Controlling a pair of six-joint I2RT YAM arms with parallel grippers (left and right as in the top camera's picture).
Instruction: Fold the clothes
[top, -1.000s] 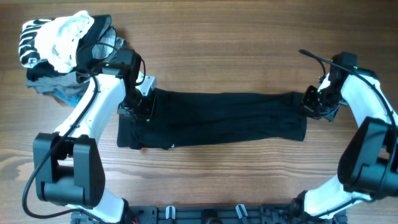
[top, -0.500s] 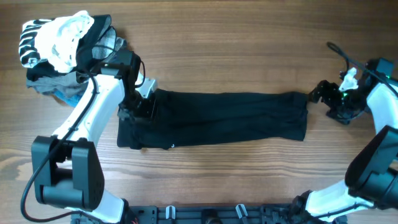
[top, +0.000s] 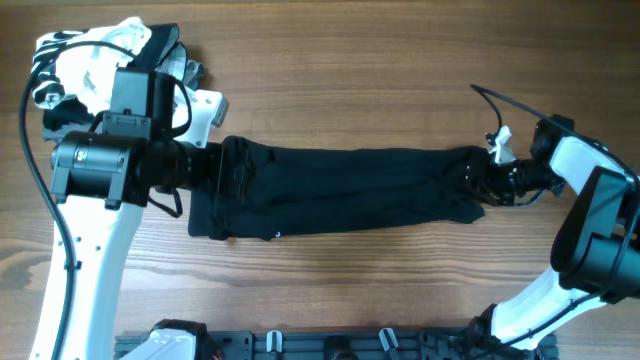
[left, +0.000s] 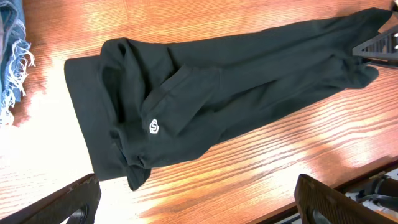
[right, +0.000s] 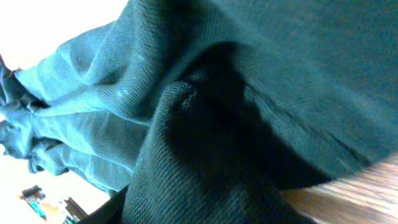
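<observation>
Hem of black garment to be drawn taut, low; left end effector seen open, right end effector state cannot be told.

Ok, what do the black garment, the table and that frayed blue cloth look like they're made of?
Black garment: soft knit, probably cotton jersey or pique; the right wrist view shows a fine looped texture with a matte look. Table: wood or wood-look laminate, with visible grain and a slight sheen. Blue cloth: likely denim, with loose pale threads along its frayed edge.
</observation>
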